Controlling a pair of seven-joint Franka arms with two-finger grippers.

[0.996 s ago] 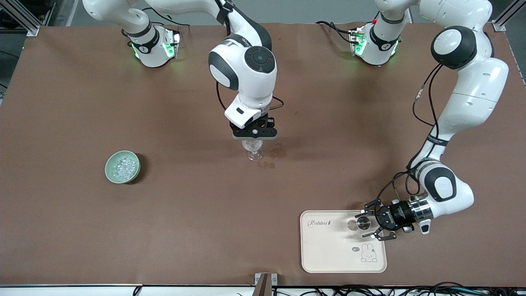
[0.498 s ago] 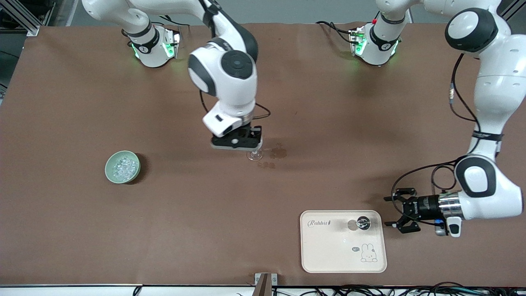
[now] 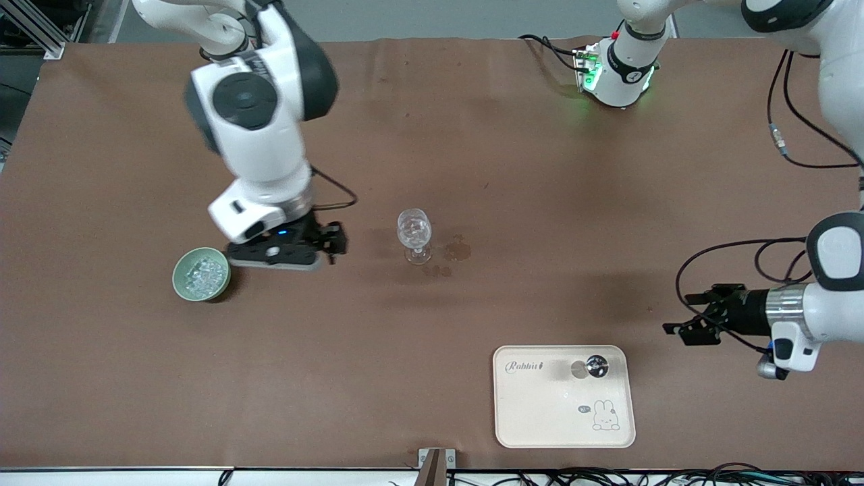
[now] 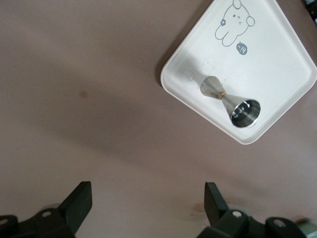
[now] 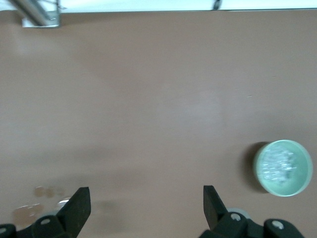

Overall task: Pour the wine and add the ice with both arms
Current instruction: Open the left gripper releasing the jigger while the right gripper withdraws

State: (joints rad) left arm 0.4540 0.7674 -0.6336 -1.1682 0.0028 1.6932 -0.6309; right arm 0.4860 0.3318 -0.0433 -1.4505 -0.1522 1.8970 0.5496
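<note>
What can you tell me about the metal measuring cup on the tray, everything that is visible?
The measuring cup is a shiny steel piece made of two cones joined at a narrow waist with a thin band. It stands upright on the white tray, near the tray's edge farthest from the front camera and toward the left arm's end. Its open top looks dark inside. Only the tray touches it; no pincer holds it.

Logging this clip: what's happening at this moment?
Neither arm holds anything. The right gripper, open, is over the table between the glass and the green bowl of ice. The left gripper, open, is over the table beside the tray, where the jigger stands.
</note>
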